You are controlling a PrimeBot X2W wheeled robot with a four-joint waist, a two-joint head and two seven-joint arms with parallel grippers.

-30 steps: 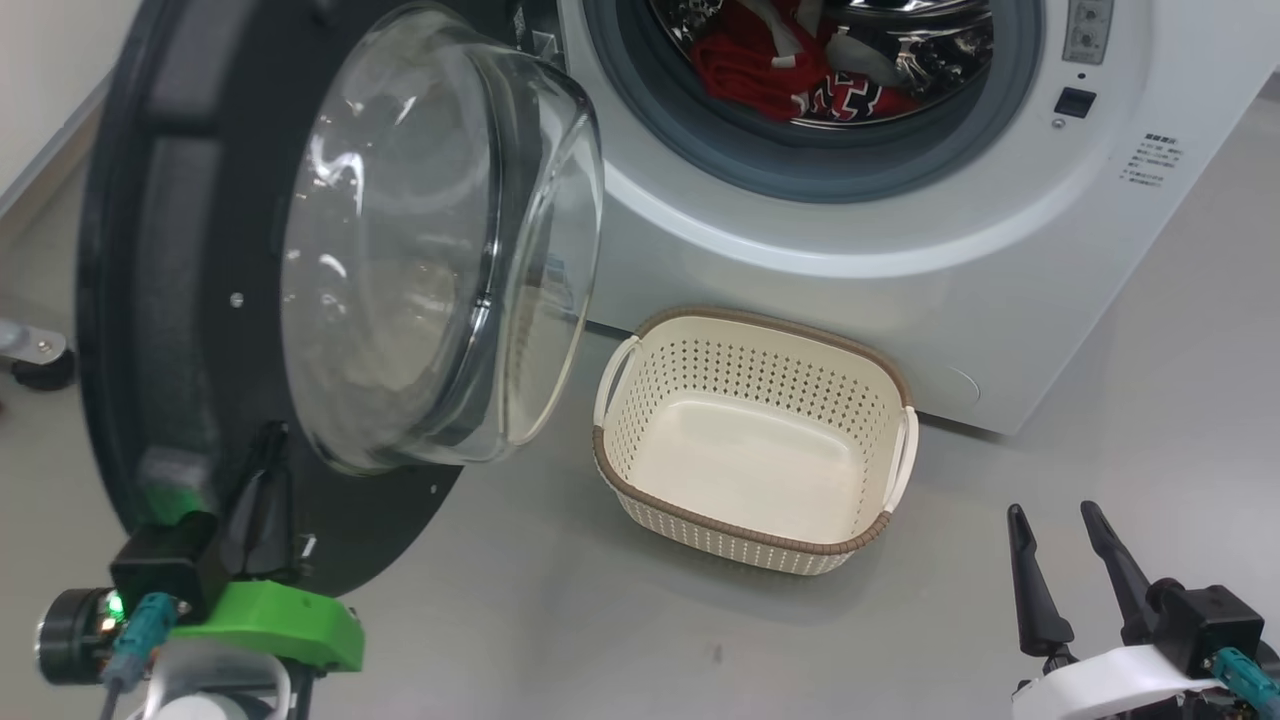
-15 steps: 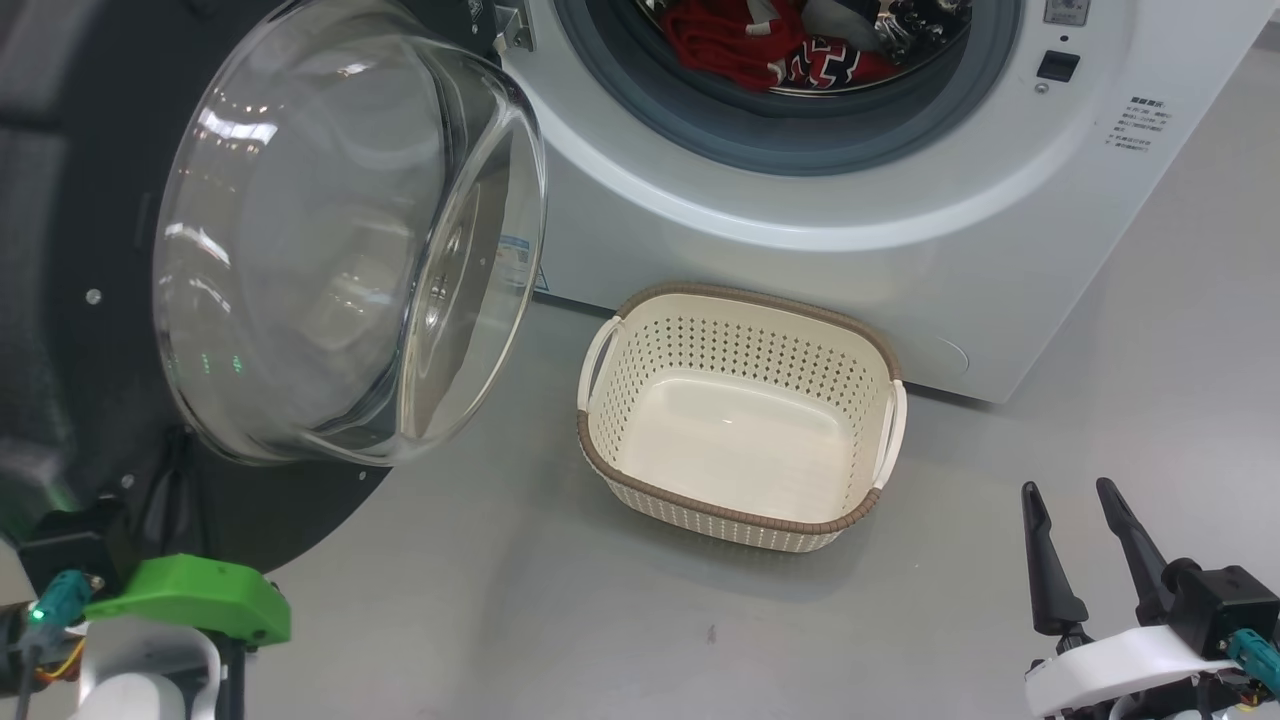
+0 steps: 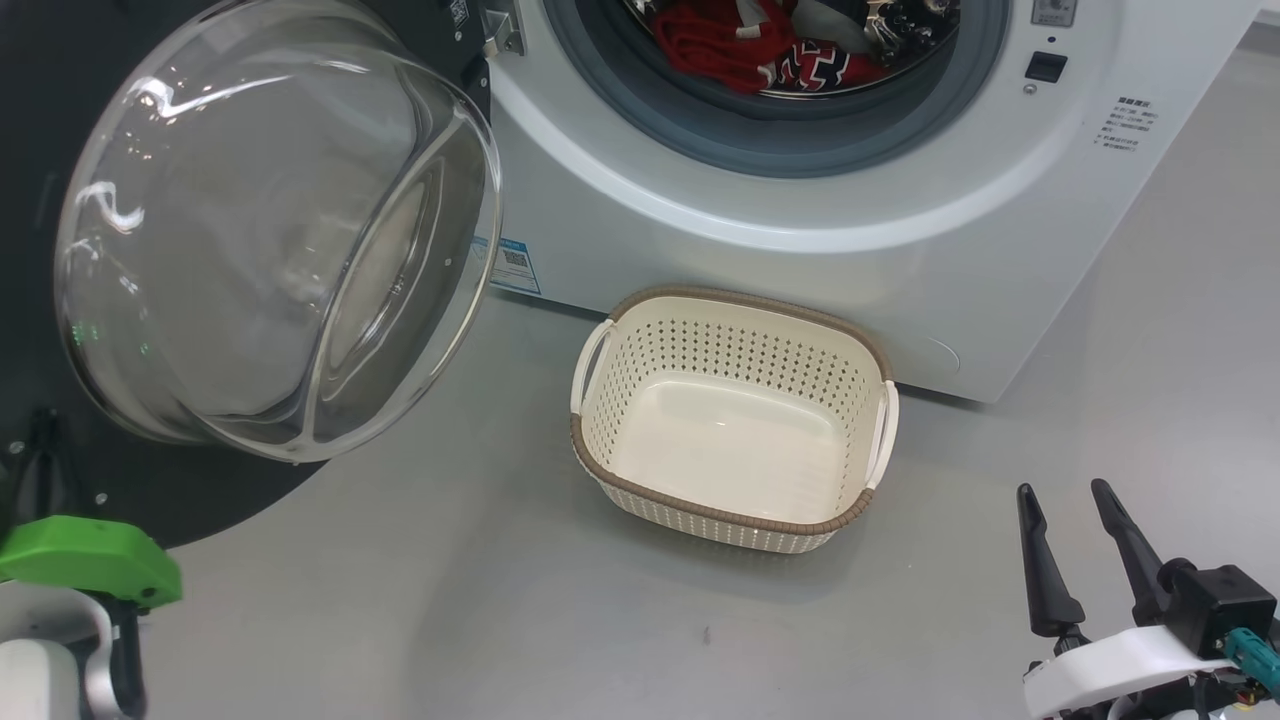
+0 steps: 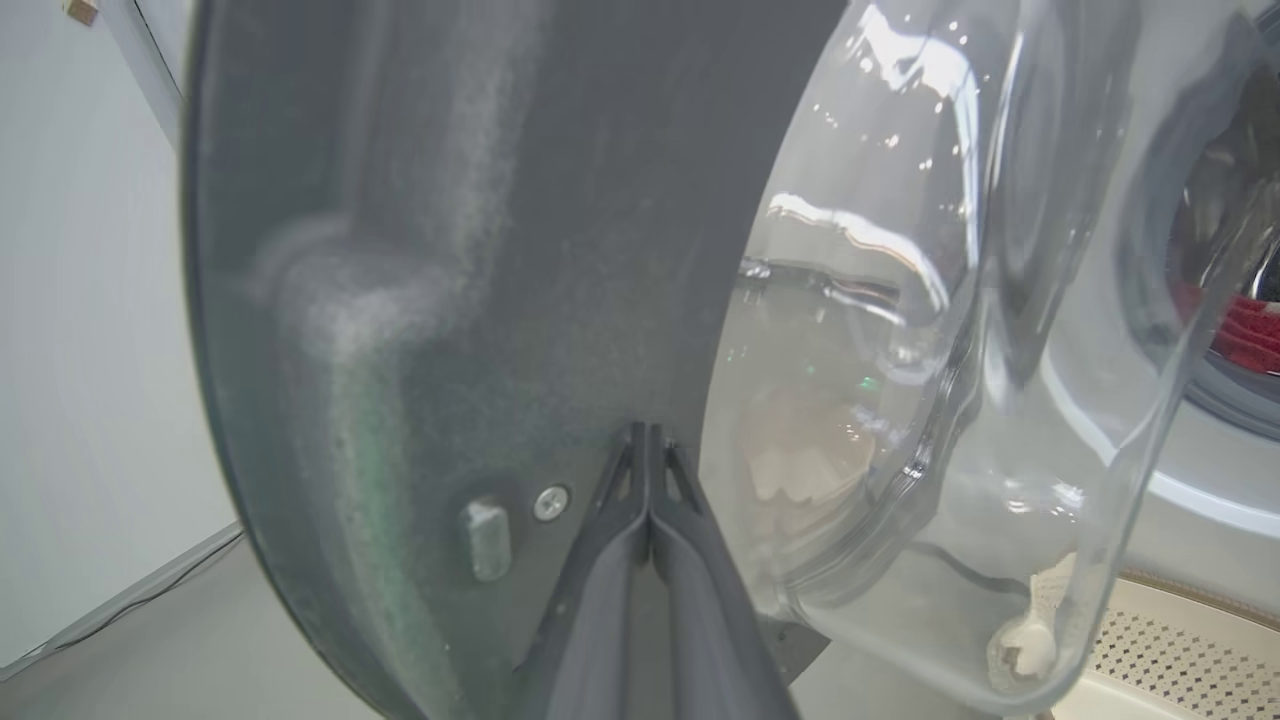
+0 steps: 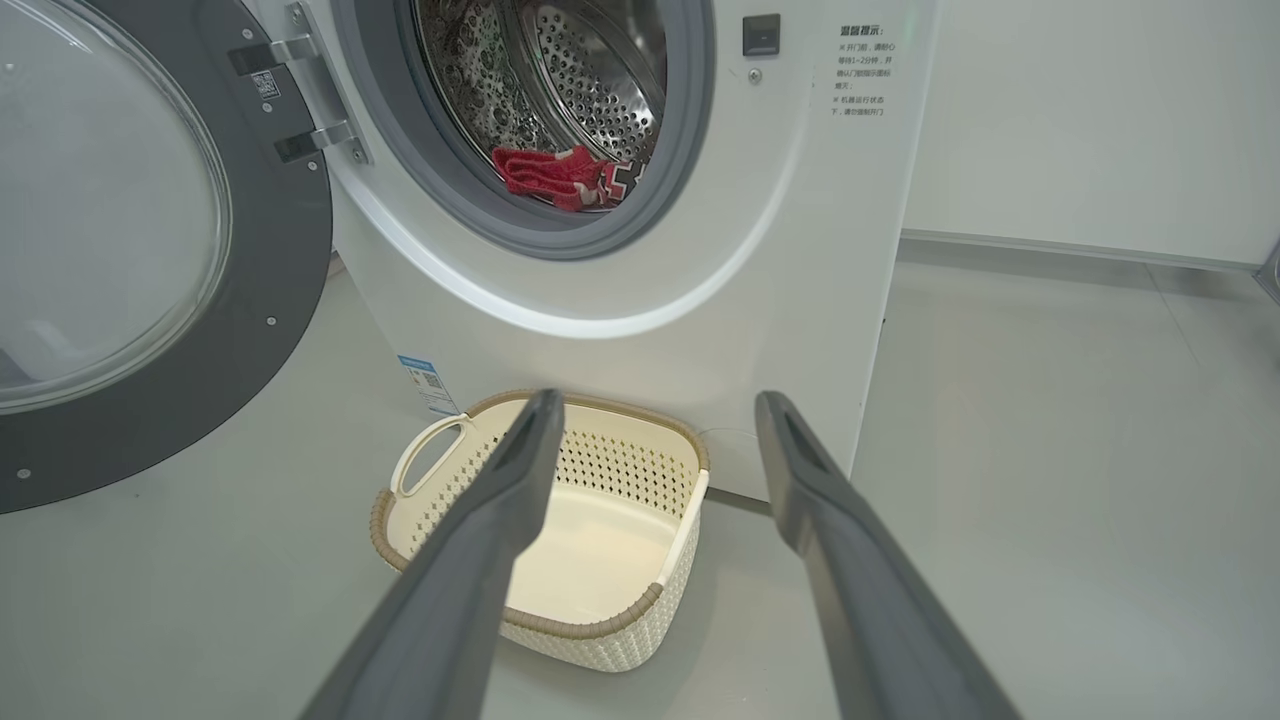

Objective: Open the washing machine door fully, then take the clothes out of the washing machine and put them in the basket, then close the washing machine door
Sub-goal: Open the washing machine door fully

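Observation:
The washing machine door stands swung out at the left, its clear glass bowl bulging toward me. In the left wrist view my left gripper is shut, its tips pressed together against the inner black face of the door, with nothing between them. The white washing machine is open, and the red clothes lie in its steel drum. On the floor in front of it sits the cream basket, with nothing in it. My right gripper hangs open at the lower right, apart from the basket.
Grey floor stretches around the basket and to the right of the machine. A pale wall runs behind the door on the left. My left arm's green wrist mount sits at the lower left edge of the head view.
The door has swung further open toward the left, and my shut left gripper has gone left with it. The head view has shifted slightly. The right gripper has stayed open in place.

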